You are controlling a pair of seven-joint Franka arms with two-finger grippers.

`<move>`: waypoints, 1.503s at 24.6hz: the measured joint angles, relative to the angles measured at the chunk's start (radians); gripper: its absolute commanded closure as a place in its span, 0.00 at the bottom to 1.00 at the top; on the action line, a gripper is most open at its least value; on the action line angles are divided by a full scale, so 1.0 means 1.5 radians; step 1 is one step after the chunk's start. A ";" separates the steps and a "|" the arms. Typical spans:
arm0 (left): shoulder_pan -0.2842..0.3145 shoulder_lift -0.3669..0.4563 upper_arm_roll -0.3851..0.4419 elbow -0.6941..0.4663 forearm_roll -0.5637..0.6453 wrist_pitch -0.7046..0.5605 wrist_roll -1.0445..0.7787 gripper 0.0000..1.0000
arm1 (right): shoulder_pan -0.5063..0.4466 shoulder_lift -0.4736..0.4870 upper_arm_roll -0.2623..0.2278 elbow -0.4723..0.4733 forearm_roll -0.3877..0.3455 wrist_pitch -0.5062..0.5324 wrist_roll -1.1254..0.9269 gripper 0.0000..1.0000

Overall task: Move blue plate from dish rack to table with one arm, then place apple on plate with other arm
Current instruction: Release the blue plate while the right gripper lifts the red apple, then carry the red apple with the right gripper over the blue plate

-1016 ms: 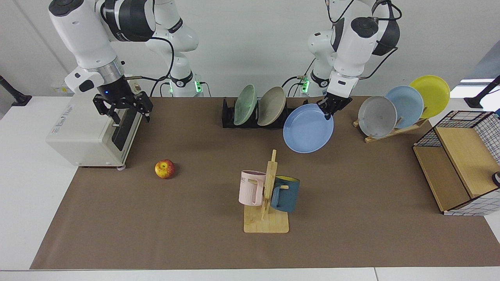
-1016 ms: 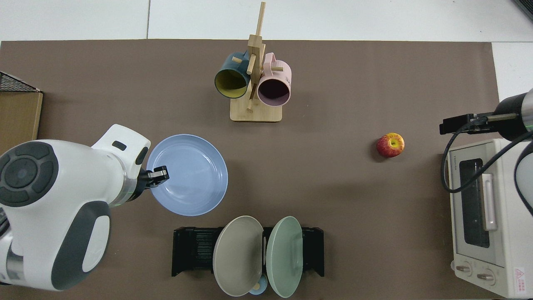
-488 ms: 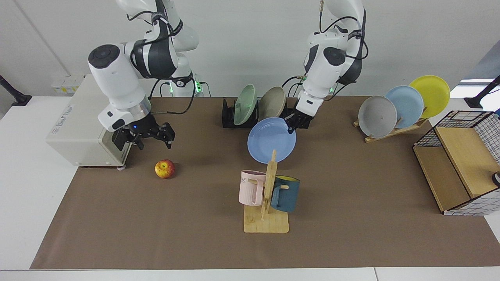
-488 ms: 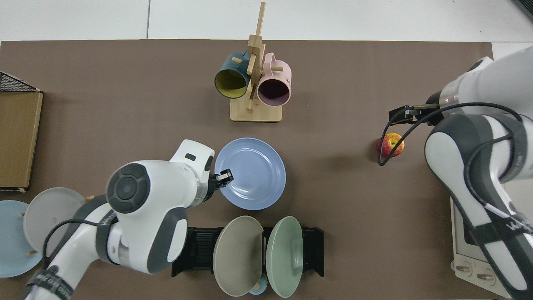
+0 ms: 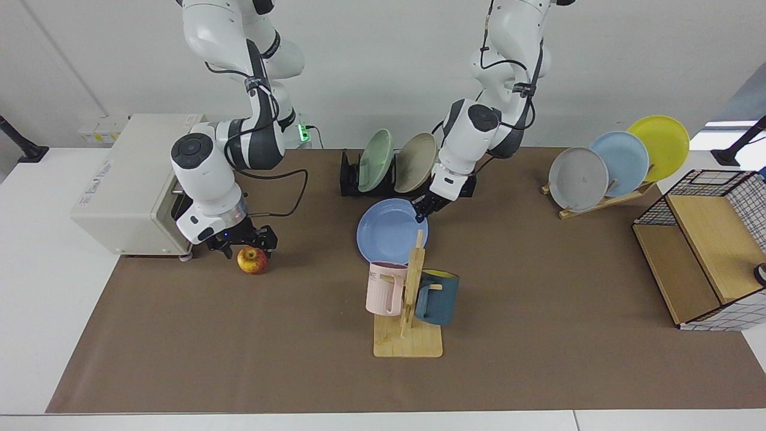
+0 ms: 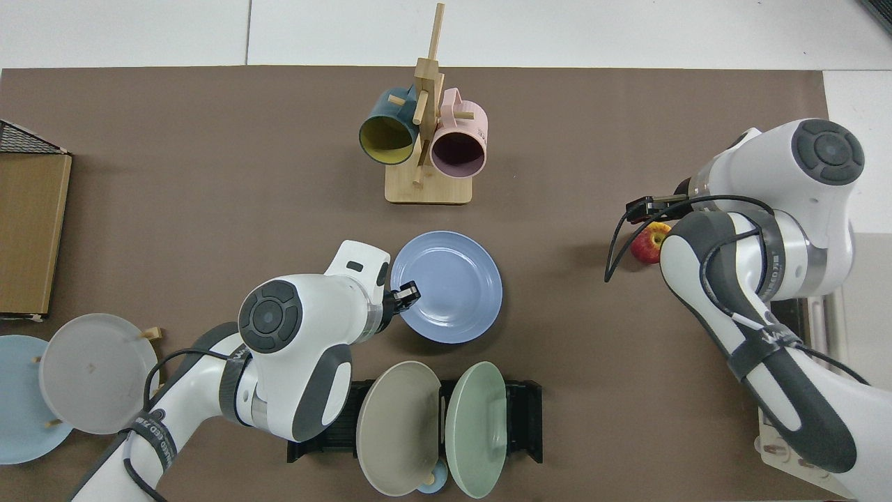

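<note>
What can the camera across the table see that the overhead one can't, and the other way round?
Only the facing view shows the yellow plate on the wooden stand and the whole wire basket. Only the top view shows inside the mugs on the mug tree. Both show the left claw gripping the blue plate low over the table, the right claw at the apple, and the dish rack.

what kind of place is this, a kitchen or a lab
Most likely a robotics lab staged as a kitchen: two white arms mounted at a white table with a brown mat, and kitchen props laid out, including a dish rack, a wooden mug tree and a toaster oven.
</note>
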 measured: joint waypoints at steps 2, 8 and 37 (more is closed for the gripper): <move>0.000 0.000 0.000 -0.006 0.000 0.000 0.003 1.00 | -0.004 0.001 0.000 -0.008 -0.001 0.009 -0.007 0.00; 0.001 -0.001 0.002 -0.011 0.000 0.003 0.010 0.17 | -0.018 0.018 -0.001 -0.044 -0.002 0.051 -0.016 0.00; 0.077 -0.086 0.165 0.222 0.269 -0.447 0.203 0.01 | 0.022 0.022 0.003 0.007 -0.003 -0.010 -0.016 1.00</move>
